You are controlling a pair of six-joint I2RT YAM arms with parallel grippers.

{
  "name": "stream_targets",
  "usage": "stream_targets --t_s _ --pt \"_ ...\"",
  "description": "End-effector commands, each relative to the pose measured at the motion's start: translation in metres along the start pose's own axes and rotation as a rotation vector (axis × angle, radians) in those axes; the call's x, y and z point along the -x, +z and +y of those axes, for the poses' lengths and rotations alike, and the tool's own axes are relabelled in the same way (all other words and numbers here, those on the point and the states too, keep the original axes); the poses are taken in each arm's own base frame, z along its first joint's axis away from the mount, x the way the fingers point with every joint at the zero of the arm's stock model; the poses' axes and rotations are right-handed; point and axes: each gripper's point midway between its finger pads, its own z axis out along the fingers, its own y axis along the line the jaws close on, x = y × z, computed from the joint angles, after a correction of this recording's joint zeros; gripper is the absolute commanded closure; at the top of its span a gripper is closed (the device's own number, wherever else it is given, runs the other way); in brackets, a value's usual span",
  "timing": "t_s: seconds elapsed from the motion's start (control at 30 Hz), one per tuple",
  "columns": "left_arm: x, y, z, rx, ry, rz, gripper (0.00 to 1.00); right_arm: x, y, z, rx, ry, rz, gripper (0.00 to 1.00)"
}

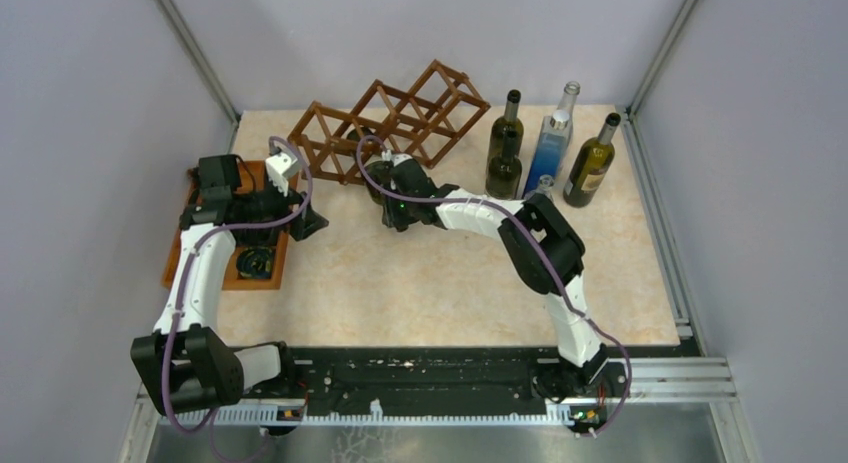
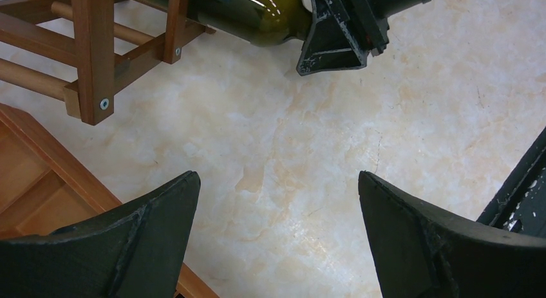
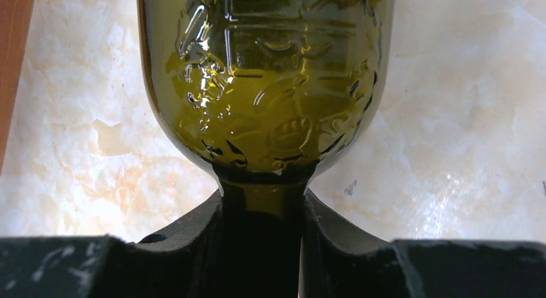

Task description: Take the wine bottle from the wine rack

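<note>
The wine rack [image 1: 390, 123], a reddish-brown lattice of sticks, stands at the back of the table. A dark green wine bottle [image 3: 264, 85] lies in its lower part, neck pointing toward the front. My right gripper [image 3: 263, 211] is shut on the bottle's neck just below the shoulder. In the left wrist view the same bottle [image 2: 257, 11] pokes out of the rack [image 2: 93, 47], with the right gripper [image 2: 335, 27] clamped on it. My left gripper [image 2: 277, 182] hangs open over bare tabletop, left of the bottle, holding nothing. From above, the left gripper [image 1: 305, 221] sits beside the rack's left end.
Several upright bottles stand at the back right: two dark green [image 1: 505, 133], a clear blue one [image 1: 552, 143] and an olive one [image 1: 590, 163]. A flat orange-brown compartment tray [image 1: 180, 248] lies at the left under the left arm. Grey walls enclose the table.
</note>
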Motion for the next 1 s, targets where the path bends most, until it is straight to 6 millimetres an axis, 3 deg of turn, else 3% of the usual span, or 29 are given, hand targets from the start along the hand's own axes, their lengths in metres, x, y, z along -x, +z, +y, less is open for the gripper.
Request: stream_targets --t_s 0.0,0.27,0.5,0.63,0.97 --pt "0.003 -0.002 -0.002 -0.009 0.049 -0.024 0.01 0.091 -0.064 0.052 0.116 0.008 -0.252 1.0" --pt "-0.005 -0.001 -0.011 -0.054 0.178 -0.032 0.01 0.054 -0.107 0.07 0.169 0.008 -0.185 1.0" --pt "-0.005 -0.003 -0.018 -0.086 0.276 -0.041 0.01 0.012 -0.122 0.078 0.203 0.016 -0.089 1.0" --pt "-0.009 -0.004 -0.032 -0.137 0.36 -0.046 0.01 -0.005 -0.13 0.086 0.227 0.02 -0.042 1.0" --pt "-0.023 -0.005 -0.081 -0.235 1.006 -0.063 0.01 -0.037 -0.193 0.103 0.313 0.006 0.045 1.0"
